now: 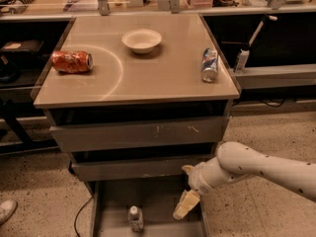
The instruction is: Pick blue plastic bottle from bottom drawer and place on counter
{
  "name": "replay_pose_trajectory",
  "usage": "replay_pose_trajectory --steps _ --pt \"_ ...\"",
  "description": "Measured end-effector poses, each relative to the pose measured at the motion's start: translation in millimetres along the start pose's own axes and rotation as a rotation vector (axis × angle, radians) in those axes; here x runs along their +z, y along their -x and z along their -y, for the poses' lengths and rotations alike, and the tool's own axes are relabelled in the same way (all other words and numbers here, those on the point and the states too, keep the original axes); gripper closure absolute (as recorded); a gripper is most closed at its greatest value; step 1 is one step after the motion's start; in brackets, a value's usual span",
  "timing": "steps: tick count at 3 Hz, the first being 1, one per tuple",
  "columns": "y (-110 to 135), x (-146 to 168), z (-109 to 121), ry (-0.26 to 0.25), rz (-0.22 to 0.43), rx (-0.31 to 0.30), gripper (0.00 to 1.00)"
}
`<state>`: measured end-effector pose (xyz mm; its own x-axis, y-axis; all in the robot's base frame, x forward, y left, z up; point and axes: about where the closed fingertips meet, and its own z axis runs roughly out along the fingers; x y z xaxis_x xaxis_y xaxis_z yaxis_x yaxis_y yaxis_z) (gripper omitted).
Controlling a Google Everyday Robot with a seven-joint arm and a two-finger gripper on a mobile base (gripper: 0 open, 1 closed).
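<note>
The blue plastic bottle [136, 218] stands upright in the open bottom drawer [106, 216], near the drawer's middle, white cap up. My gripper [185, 205] hangs over the right side of that drawer, right of the bottle and a little above it, not touching it. The white arm comes in from the right. The counter [163, 78] is the beige top of the cabinet, with a faint white arc on its left half.
On the counter lie an orange soda can [72, 61] on its side at the left, a white bowl [141, 40] at the back middle and a blue-silver can [209, 64] at the right. Two upper drawers [138, 132] are shut. A shoe [7, 210] shows at bottom left.
</note>
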<state>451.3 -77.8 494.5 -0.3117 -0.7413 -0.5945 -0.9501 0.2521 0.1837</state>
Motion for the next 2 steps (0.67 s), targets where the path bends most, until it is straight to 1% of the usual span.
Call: replay_pose_trajectory --steps 1,2 --pt "0 0 0 0.000 0.000 0.000 0.00" --pt "-11 28 -4 0.016 0.012 -0.010 0.00"
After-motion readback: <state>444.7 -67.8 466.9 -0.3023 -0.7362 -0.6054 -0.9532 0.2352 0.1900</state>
